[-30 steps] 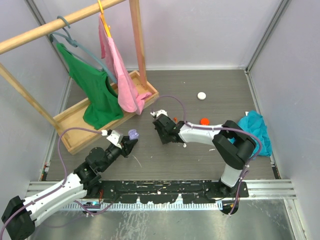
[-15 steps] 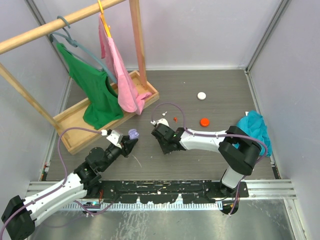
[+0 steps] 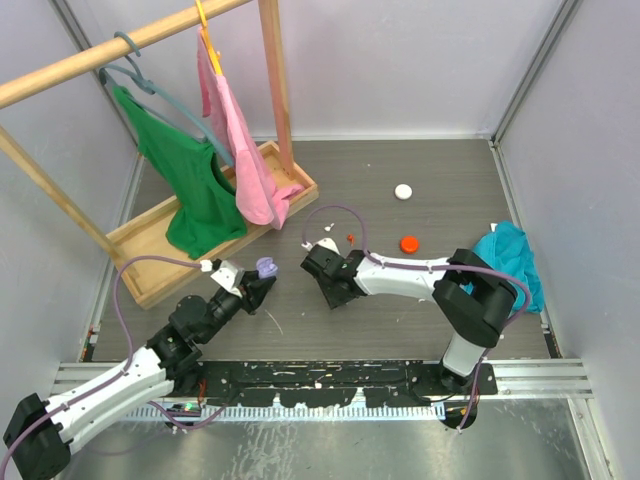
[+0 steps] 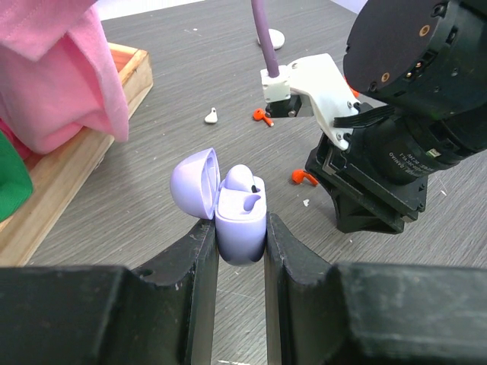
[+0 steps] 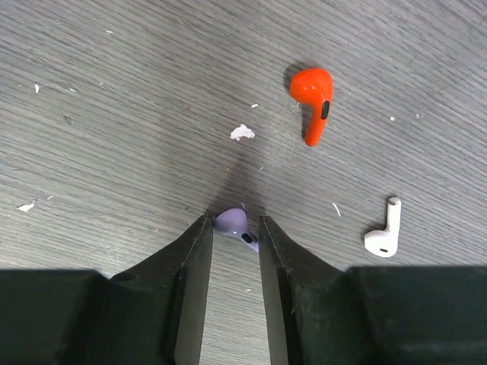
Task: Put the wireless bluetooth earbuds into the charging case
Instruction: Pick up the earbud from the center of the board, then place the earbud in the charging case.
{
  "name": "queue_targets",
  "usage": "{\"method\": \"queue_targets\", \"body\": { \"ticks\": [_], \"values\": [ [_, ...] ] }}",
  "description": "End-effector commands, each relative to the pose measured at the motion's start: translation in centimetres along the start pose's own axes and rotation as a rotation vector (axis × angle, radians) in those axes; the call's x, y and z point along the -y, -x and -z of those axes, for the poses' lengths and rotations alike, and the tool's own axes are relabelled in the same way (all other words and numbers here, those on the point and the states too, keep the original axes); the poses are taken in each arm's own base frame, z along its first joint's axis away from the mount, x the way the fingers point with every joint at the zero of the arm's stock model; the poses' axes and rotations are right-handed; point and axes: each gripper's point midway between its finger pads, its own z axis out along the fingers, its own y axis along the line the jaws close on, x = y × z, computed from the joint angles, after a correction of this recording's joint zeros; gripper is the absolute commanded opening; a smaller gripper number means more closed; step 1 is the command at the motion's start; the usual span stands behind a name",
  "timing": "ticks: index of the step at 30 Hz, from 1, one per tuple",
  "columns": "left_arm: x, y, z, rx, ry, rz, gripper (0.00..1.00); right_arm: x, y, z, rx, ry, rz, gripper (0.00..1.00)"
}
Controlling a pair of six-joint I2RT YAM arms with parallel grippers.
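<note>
**Lilac bud between the right hand's fingers, case pinched in the left**

The left hand [image 4: 240, 228] pinches the lilac charging case [image 4: 242, 220] upright. Its lid is tipped open toward 9 o'clock, and a seated earbud [image 4: 240, 179] rests inside. The right hand [image 5: 233, 225] points down at the counter [image 5: 114, 114], fingers a little apart. The loose lilac earbud [image 5: 230, 223] lies between them; whether they press on it cannot be told. From that bud, a red earbud [image 5: 313, 99] lies at 1 o'clock and a white earbud [image 5: 383, 236] at 3 o'clock.
</note>
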Motion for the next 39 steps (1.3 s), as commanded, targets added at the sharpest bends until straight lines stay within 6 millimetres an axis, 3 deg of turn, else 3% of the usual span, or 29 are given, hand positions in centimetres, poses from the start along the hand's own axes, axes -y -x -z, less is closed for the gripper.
{"method": "queue_targets", "body": {
  "ticks": [1, 9, 16, 21, 28, 39],
  "values": [
    [0.4, 2.1, -0.1, 0.075, -0.018, 0.001, 0.0, 0.1, -0.2, -0.1, -0.026, -0.022, 0.0, 0.35],
    [1.3, 2.4, -0.1, 0.086, -0.069, -0.018, 0.0, -0.1, 1.4, 1.3, 0.038, 0.0, -0.008, 0.27],
    [2.7, 3.4, 0.1, 0.132, -0.159, -0.08, 0.0, -0.5, 5.0, 4.8, 0.212, 0.068, -0.05, 0.25],
    [3.6, 4.3, 0.2, 0.175, -0.217, -0.131, 0.0, -0.2, 7.9, 8.4, 0.389, 0.105, -0.094, 0.24],
    [5.0, 5.5, -0.1, 0.216, -0.295, -0.183, 0.0, -0.4, 11.3, 15.1, 0.667, 0.19, -0.105, 0.24],
    [7.4, 7.6, -1.1, 0.274, -0.411, -0.228, 0.0, -2.5, 12.8, 24.2, 1.012, 0.436, -0.11, 0.24]
  ]
}}
